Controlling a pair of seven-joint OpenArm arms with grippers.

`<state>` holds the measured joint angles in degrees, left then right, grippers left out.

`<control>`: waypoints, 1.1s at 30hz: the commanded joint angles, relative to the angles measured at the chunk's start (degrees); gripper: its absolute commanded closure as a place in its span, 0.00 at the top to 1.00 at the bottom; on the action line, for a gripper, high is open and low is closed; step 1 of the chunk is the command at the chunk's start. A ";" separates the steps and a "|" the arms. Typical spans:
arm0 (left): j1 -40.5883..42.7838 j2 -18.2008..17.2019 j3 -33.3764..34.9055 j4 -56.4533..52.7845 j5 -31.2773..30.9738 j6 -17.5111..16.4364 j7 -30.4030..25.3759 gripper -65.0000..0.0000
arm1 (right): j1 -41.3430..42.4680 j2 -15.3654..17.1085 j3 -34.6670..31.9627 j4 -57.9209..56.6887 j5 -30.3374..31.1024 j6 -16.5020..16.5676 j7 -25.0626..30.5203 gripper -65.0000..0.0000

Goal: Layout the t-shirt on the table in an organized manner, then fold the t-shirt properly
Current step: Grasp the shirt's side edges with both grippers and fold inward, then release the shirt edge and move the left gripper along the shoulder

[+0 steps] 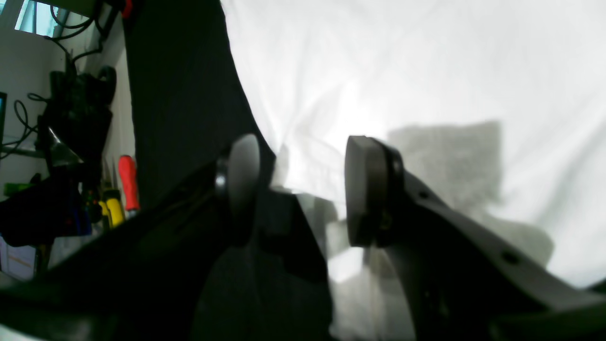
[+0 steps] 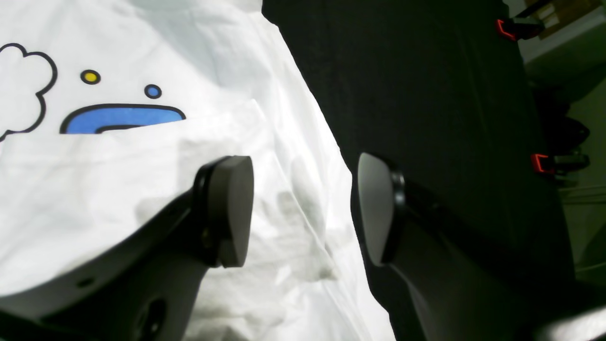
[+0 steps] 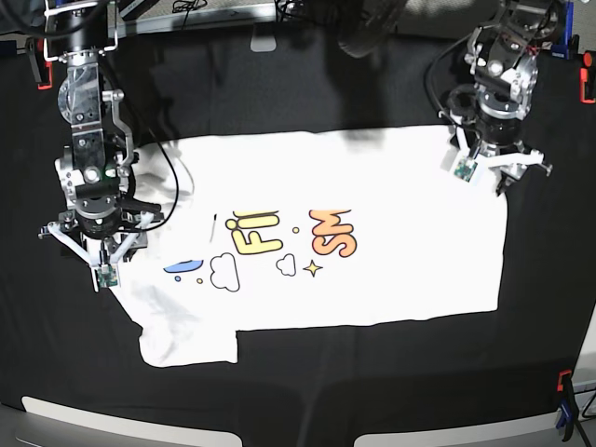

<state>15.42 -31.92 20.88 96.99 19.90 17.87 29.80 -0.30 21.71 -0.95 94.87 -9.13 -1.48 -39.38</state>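
Note:
The white t-shirt (image 3: 372,289) lies partly folded on the table (image 3: 298,400), its far part turned over some of the print, with orange and yellow letters, clouds and a star. A fold near its left edge covers part of a blue letter (image 2: 118,117). My right gripper (image 3: 101,244) hangs over that left edge, open, its pads (image 2: 232,208) apart above the shirt's border (image 2: 303,210). My left gripper (image 3: 492,158) is at the shirt's far right corner, also open, one pad (image 1: 364,189) over white cloth (image 1: 426,71) and the other over the black cover. Neither holds anything.
Orange clamps sit on the table's edges (image 3: 37,70) (image 3: 587,88) (image 3: 562,384) (image 2: 539,163). Tools with red and yellow handles (image 1: 128,182) and cables hang beyond the table in the left wrist view. Smooth black cloth (image 2: 426,94) surrounds the shirt.

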 commanded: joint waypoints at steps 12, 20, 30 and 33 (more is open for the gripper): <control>-5.11 -3.96 -0.39 -0.09 1.03 0.79 2.47 0.43 | 1.07 0.66 0.46 0.98 -0.72 -0.61 0.50 0.53; -5.14 -10.86 -0.39 -10.93 1.05 0.81 2.32 0.43 | 1.09 0.66 0.46 0.98 -0.70 -0.61 0.42 0.53; -4.92 -10.62 -0.37 0.44 6.34 10.69 13.55 0.43 | 1.07 0.66 0.46 0.98 -0.68 -0.61 0.50 0.53; -4.76 -10.67 -0.37 9.03 1.86 10.32 14.73 0.43 | 1.07 0.72 0.46 1.01 -1.86 4.37 0.59 0.53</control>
<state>10.96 -41.60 20.99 105.27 20.23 26.83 45.19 -0.25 21.76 -0.91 94.87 -10.87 4.05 -39.88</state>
